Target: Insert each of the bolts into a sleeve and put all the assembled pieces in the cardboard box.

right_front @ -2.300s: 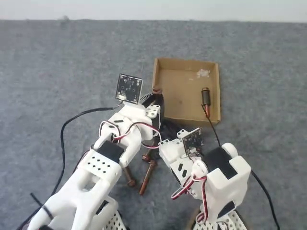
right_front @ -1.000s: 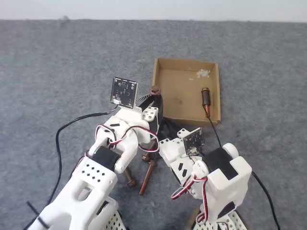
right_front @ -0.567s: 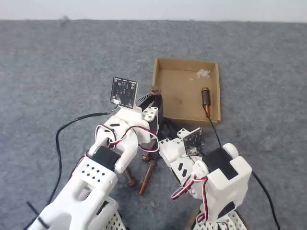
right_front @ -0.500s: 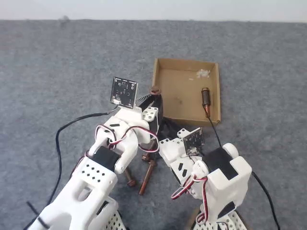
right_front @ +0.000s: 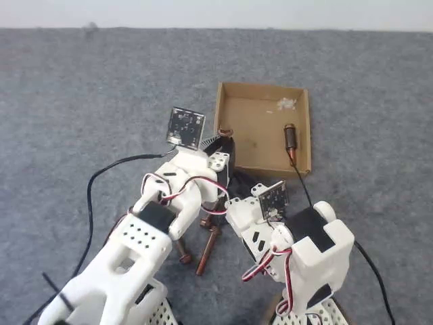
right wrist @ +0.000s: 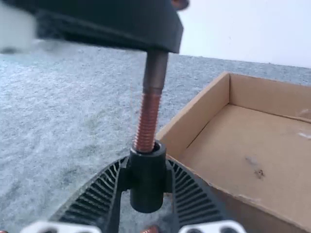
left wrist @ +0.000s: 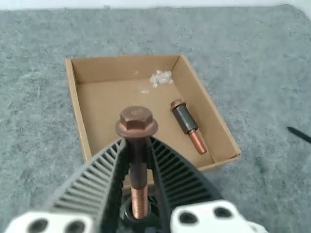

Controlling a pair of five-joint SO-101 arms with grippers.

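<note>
While you held both arms at the cardboard box [right_front: 260,132], the left hand [left wrist: 137,143] was clamped on the shank of a copper-coloured bolt [left wrist: 136,124], just under its hex flange head. The bolt stood upright, head up, just outside the box's left wall and close to the corner nearest the arms. Directly beneath it, the right hand [right wrist: 147,167] was closed around a black sleeve [right wrist: 147,184], also upright. The bolt's threaded end met the sleeve's top opening. You could not tell from the right wrist view how far the thread had gone in, and most of the thread showed above the sleeve's rim.

Inside the box, one assembled piece [right_front: 290,139] lay flat along the right wall, with its dark sleeve toward the far side and its bare copper thread toward the near wall. A few white crumbs [right_front: 287,103] sat in the box's far right corner.

On the grey felt table [right_front: 81,101], on the arms' side of the box, three loose bolts lay between the arm bodies. One [right_front: 209,245] lay in plain sight, and the other [right_front: 183,256] two were partly hidden under the left arm.
</note>
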